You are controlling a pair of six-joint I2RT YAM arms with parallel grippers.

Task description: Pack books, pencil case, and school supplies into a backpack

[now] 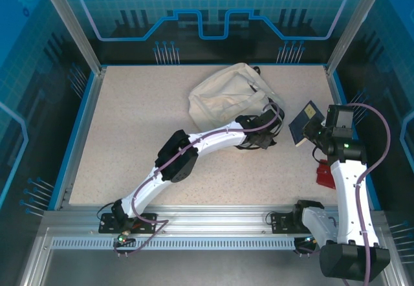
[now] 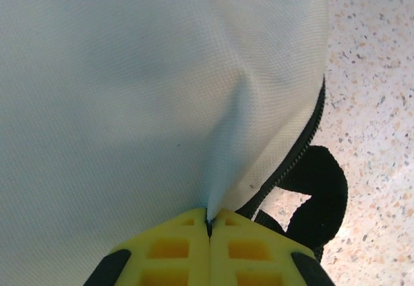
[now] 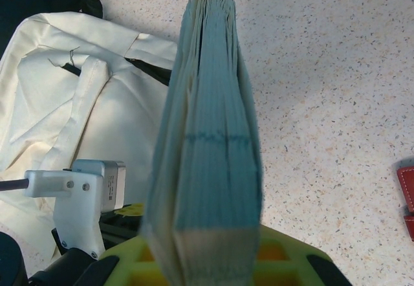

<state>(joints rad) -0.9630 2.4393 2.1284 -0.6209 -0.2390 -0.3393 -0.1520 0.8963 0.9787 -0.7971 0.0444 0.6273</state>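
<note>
The cream backpack lies crumpled at the back middle of the table. My left gripper is at its near right corner. In the left wrist view the yellow jaws of the left gripper are shut on a pinched fold of the backpack fabric, beside a dark zipper and a black strap end. My right gripper holds a dark-covered book upright, just right of the backpack. In the right wrist view the book shows its page edges, clamped in the right gripper.
A red object lies on the table by the right arm, and it also appears as the red object at the edge of the right wrist view. The left arm's wrist camera sits close to the left of the held book. Speckled tabletop stretches to the left.
</note>
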